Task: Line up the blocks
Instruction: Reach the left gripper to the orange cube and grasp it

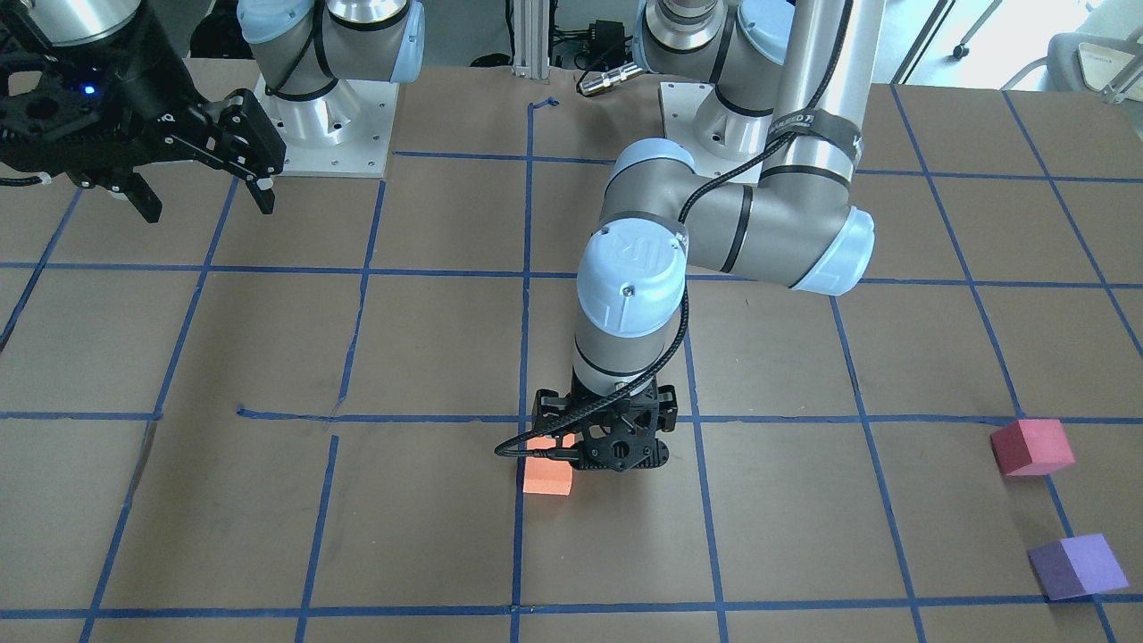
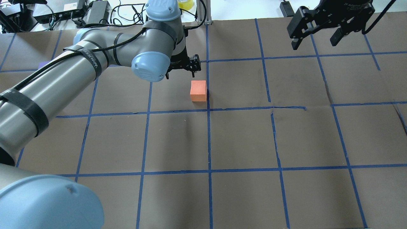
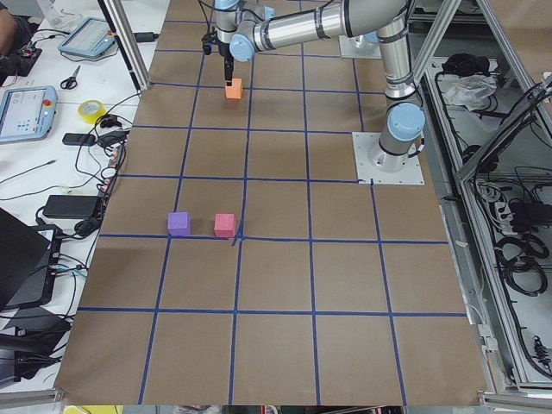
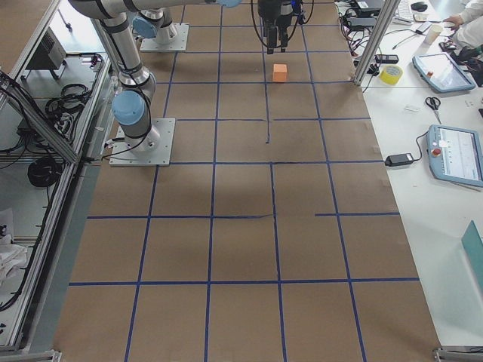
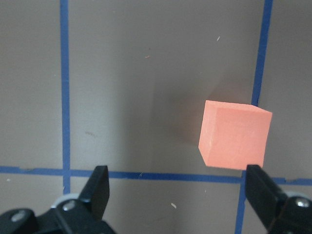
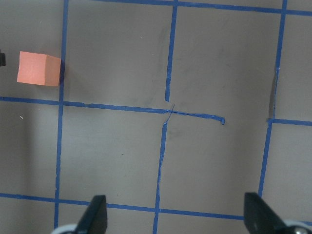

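The orange block (image 1: 546, 475) stands alone on the brown paper by a blue tape line, near the middle of the table; it also shows in the overhead view (image 2: 198, 90) and the right wrist view (image 6: 39, 68). My left gripper (image 1: 607, 451) hovers just beside it, open and empty. In the left wrist view the block (image 5: 235, 141) lies ahead of the gripper (image 5: 180, 195), close to one finger (image 5: 263, 192) and outside the jaws. The pinkish red block (image 1: 1031, 446) and the purple block (image 1: 1076, 565) sit side by side far off on my left. My right gripper (image 1: 201, 201) is open, empty and raised.
Blue tape lines (image 2: 208, 140) form a grid over the brown paper. The two arm bases (image 1: 326, 134) stand on plates at the robot's side. A side bench along the far edge holds tablets (image 4: 456, 154), a tape roll (image 4: 391, 74) and cables.
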Robot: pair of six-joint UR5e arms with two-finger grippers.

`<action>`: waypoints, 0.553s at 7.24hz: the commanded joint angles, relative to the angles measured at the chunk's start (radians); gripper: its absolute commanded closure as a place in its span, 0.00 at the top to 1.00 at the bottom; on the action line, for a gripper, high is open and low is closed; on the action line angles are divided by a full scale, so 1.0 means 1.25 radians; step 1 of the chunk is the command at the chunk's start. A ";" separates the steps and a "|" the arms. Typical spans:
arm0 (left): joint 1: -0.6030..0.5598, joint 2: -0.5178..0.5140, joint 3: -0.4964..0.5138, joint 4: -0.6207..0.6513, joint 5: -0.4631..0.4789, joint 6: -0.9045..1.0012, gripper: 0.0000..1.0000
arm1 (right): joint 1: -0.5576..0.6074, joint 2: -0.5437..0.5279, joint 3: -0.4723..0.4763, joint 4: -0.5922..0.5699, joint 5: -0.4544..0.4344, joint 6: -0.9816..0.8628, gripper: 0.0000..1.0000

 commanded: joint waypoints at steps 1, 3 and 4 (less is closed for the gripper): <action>-0.028 -0.049 0.003 0.062 0.005 -0.001 1.00 | -0.006 -0.007 -0.013 0.008 -0.012 -0.001 1.00; -0.057 -0.072 0.003 0.070 0.002 0.005 1.00 | -0.003 -0.009 -0.002 0.021 -0.012 0.000 1.00; -0.058 -0.079 0.003 0.070 0.003 0.012 1.00 | -0.001 -0.011 0.001 0.022 -0.012 0.000 1.00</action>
